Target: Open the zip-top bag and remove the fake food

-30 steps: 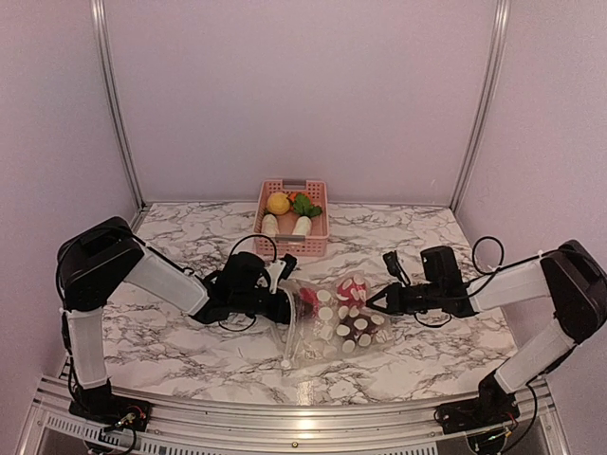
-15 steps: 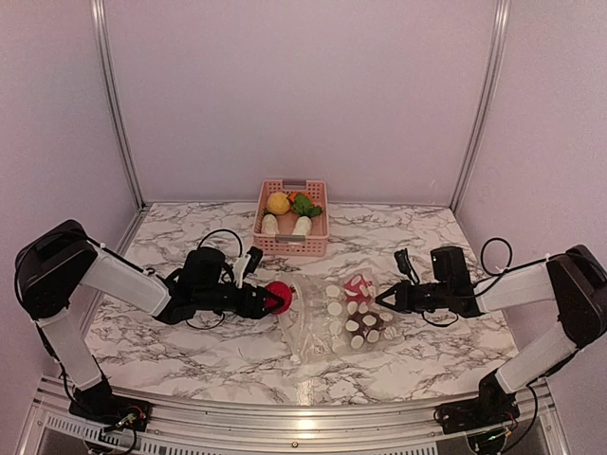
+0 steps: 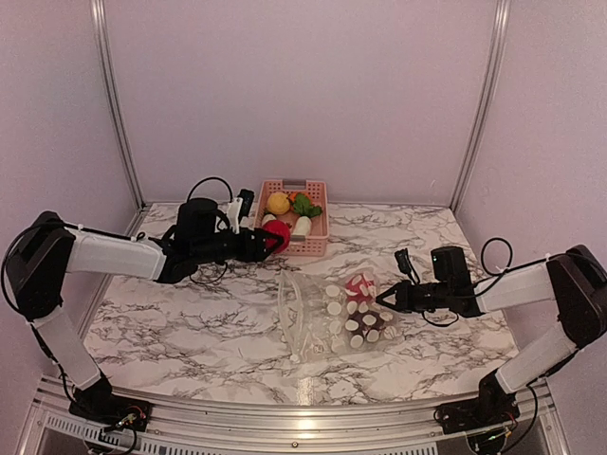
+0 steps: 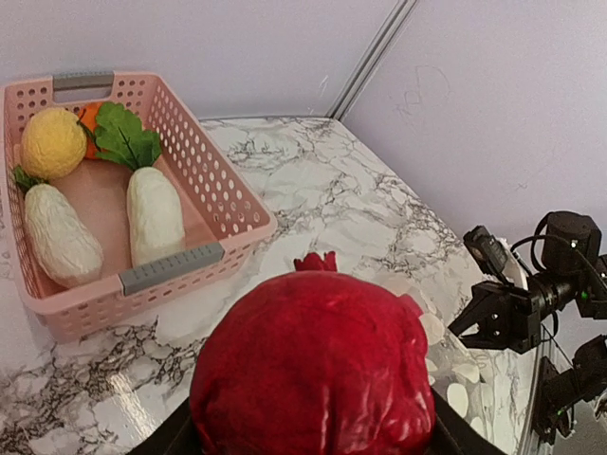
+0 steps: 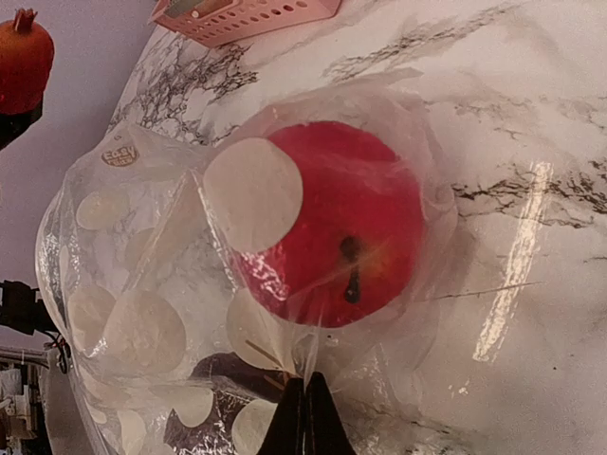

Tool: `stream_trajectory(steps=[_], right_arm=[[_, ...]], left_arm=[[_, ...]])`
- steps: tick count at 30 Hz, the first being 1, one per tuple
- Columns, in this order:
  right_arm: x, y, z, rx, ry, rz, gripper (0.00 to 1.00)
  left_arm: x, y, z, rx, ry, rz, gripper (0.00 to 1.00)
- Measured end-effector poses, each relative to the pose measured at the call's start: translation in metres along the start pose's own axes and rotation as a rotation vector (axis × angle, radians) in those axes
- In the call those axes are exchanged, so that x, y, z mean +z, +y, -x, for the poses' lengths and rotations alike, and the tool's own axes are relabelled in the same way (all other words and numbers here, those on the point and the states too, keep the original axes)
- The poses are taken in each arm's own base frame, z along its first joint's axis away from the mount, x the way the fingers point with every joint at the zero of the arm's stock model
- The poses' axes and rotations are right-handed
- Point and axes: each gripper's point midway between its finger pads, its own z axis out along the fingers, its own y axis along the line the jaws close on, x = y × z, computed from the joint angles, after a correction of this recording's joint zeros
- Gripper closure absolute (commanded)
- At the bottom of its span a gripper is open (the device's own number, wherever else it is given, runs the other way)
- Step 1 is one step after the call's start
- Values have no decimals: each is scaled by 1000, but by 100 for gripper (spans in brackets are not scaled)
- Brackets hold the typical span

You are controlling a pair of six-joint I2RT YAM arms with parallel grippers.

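- Nearest: zip-top bag lies crumpled on the marble table, centre-right. It sits about where it was 0.5 s ago. Its open mouth faces left, and no gripper is at it now.
- Bag look: clear floppy plastic w/ rows of white round dots. Through it the right wrist view shows a red apple w/ a dark stem, and a dark brown piece lower down.
- R gripper: closed, fingertips pinching a fold of plastic at the bag's right edge, same grip as 0.5 s ago.
- Farther, left: L gripper is closed round a red pomegranate. 0.5 s ago it held that fruit just left of the bag mouth. It has since swung away to the back and is now just beside the near rim of the pink basket.
- Farthest: basket against the back wall holds 5 toy pieces: 1 yellow round fruit, 1 green leafy piece, 1 orange piece, mostly hidden, and 2 white pieces.
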Motion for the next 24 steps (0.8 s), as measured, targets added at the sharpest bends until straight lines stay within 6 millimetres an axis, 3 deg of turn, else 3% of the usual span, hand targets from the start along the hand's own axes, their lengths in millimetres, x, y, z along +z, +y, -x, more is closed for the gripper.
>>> stream_trajectory(steps=[3, 7, 12, 18, 24], right_arm=[[0, -1, -1, -3, 2, -1, 100], [0, -2, -4, -11, 6, -3, 100], [0, -2, -4, -13, 7, -3, 100], [0, -2, -4, -13, 7, -3, 100], [0, -2, -5, -14, 8, -3, 100]], left_arm=[[11, 0, 43, 42, -72, 30, 37], [31, 16, 69, 78, -93, 104, 36], [64, 48, 71, 107, -51, 214, 36], [102, 88, 60, 115, 11, 299, 34], [129, 113, 59, 123, 39, 350, 29]])
